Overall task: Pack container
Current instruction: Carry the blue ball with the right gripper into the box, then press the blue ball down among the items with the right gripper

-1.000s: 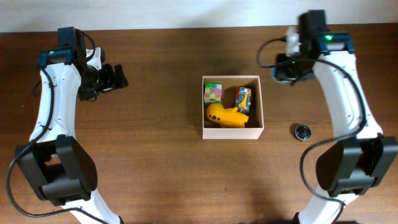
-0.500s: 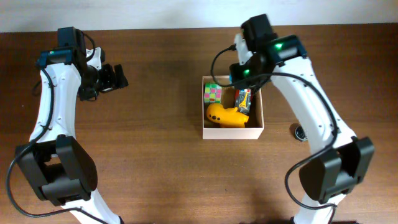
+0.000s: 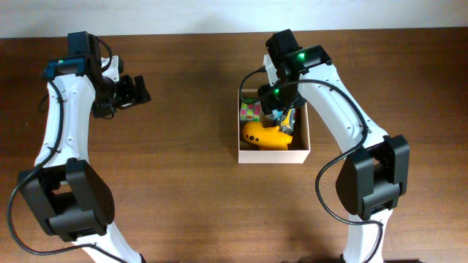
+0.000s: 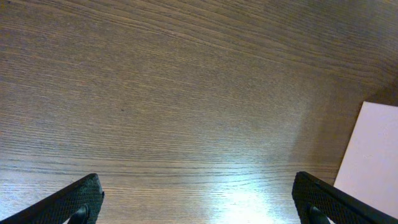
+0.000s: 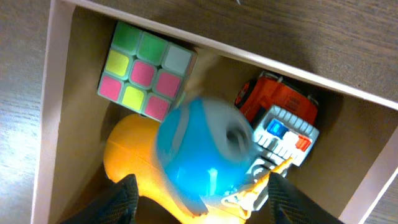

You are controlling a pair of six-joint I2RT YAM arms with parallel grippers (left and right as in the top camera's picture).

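Right wrist view tells the most. The right gripper [image 5: 202,190] is spread wide, and only its two fingers [image 5: 121,199] show at the lower edge. Between them is a round blue thing [image 5: 205,155] that seems to touch neither finger. It is smeared while everything around it is sharp, so it is probably loose and dropping, not held.

Directly below it lies a yellow toy [image 5: 134,155]. A colourful cube [image 5: 146,74] is beside that, and an orange and white toy [image 5: 280,118] is on the other side. All three lie inside the container [image 5: 53,124], which stands near the middle of the table [image 3: 190,183], under the right arm [image 3: 329,80].

The step in hand appears to be dropping the blue thing into the box. To do it well, the gripper should stay centred over the tan floor and low. The box is already crowded, and a round piece may roll off the yellow toy toward a wall. Afterwards the gripper should rise straight up, so that a finger does not catch the rim.

The left gripper [image 4: 199,199] is far to the side, fully open above bare wood, with nothing between its tips.

Several things remain uncertain. What the blue thing is cannot be told through the blur. In the overhead view the arm covers the back of the box and only a bit of the blue thing is visible. A pale shape [image 4: 373,155] at the edge of the left wrist view is cut off; it may be the box wall.
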